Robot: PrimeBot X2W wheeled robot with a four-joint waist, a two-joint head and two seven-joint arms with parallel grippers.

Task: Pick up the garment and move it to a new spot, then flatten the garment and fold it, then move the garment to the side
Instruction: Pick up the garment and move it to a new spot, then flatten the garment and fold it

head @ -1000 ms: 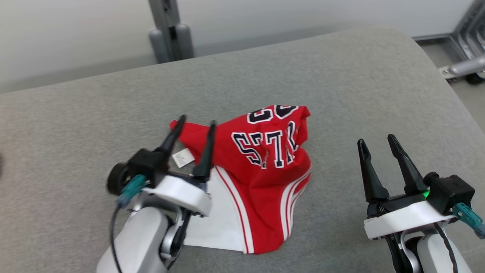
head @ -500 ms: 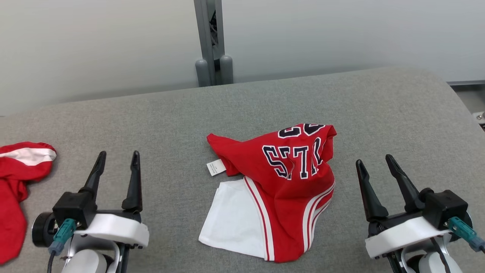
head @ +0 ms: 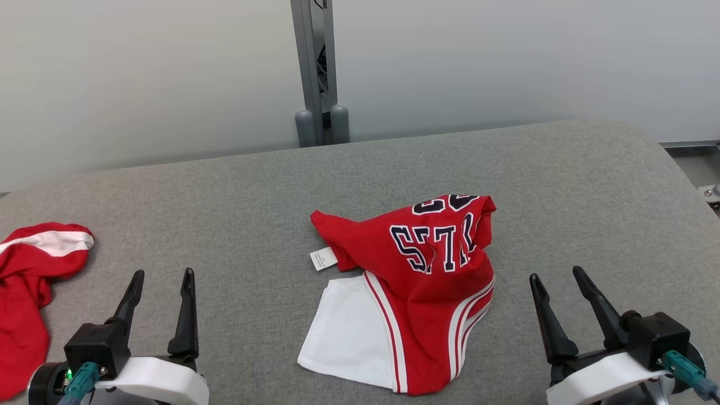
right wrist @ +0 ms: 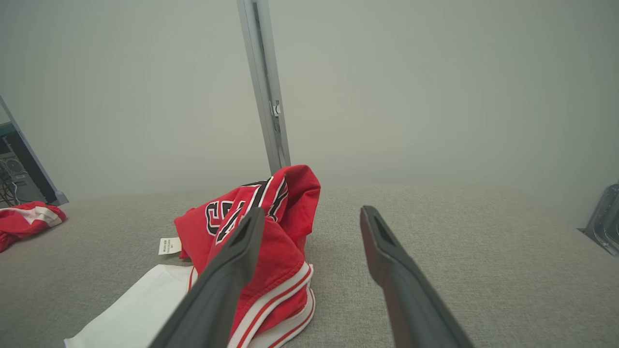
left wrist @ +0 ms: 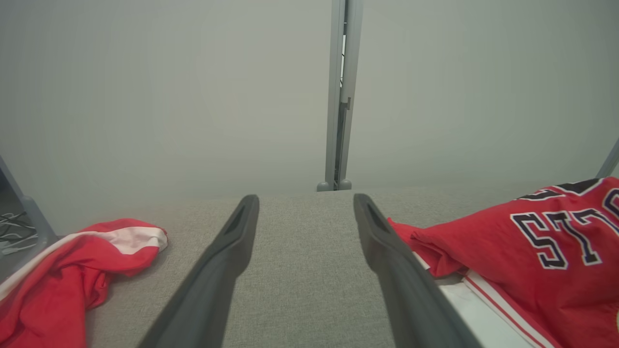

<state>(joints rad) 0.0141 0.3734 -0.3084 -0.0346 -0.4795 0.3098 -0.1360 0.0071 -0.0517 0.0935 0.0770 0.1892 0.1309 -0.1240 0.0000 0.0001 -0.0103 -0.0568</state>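
A crumpled red garment [head: 427,275] with dark lettering, white stripes and a white panel lies in the middle of the grey cushioned surface [head: 225,202]; a small white tag sticks out at its left. It also shows at the right of the left wrist view as the garment [left wrist: 532,241], and in the right wrist view as the garment [right wrist: 251,232]. My left gripper [head: 160,275] stands open near the front left, apart from the cloth. My right gripper [head: 557,275] is open at the front right, with nothing between its fingers.
A second red and white garment [head: 28,281] lies bunched at the far left edge of the surface. A grey metal post [head: 318,67] stands behind the surface against a pale wall. A metal frame [right wrist: 604,222] sits off the right edge.
My left gripper has drawn back from the garment's left corner to the front left. The head camera has swung and tilted, bringing the second garment into view. The middle garment lies unmoved.
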